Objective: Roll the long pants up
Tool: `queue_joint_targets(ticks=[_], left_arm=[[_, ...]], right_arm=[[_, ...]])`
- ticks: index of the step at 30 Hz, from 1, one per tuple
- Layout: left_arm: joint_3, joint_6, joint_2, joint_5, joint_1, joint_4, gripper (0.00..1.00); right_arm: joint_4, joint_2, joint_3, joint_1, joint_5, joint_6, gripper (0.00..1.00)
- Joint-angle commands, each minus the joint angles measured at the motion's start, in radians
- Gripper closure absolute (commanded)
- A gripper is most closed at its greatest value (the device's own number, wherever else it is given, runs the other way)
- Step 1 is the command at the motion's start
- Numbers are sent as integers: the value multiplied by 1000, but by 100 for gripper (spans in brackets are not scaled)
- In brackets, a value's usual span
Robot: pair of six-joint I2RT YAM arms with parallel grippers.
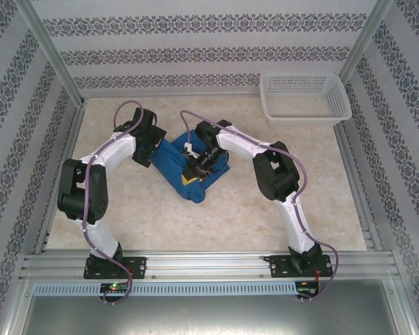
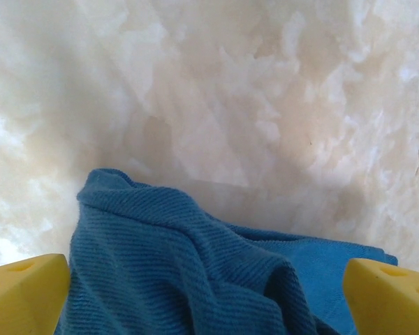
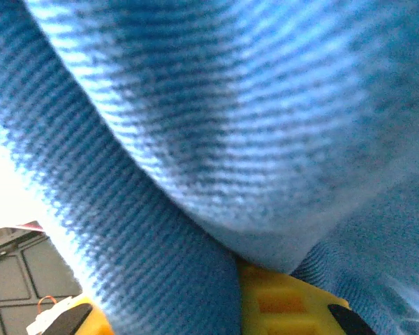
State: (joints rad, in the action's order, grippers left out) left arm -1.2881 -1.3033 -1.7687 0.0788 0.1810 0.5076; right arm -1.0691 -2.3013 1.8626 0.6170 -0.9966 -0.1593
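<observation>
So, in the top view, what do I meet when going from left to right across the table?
Left gripper → pants → basket.

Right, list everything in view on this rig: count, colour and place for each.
long pants: one, royal blue, bunched in a heap mid-table between the two grippers
basket: one, white mesh, far right corner of the table, apart from the pants
table: one, pale marbled beige, under the pants and basket
walls: three, white with grey patterned bands, around the table
left arm: one, white and black, based at the near edge
right arm: one, white and black, based at the near edge
left gripper: one, yellow fingers, open astride the heap's left edge
right gripper: one, yellow fingers, shut on a fold of the pants
</observation>
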Motion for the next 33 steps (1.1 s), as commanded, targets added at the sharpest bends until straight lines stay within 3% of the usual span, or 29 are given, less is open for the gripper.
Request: queue_joint_targets(ticks=[1, 14, 28, 31, 33], left_arm=[[18, 53, 80, -8, -12, -15, 0], [179, 58, 184, 2, 48, -98, 0], [209, 30, 86, 23, 127, -240, 1], [209, 21, 23, 27, 136, -284, 14], [203, 14, -17, 33, 144, -297, 43]], right_arm=[[-25, -18, -48, -9, -78, -21, 100], [8, -26, -67, -31, -104, -42, 100], [-3, -40, -56, -39, -91, -48, 100], [0, -40, -52, -39, -93, -54, 100], [0, -38, -51, -39, -91, -56, 100]])
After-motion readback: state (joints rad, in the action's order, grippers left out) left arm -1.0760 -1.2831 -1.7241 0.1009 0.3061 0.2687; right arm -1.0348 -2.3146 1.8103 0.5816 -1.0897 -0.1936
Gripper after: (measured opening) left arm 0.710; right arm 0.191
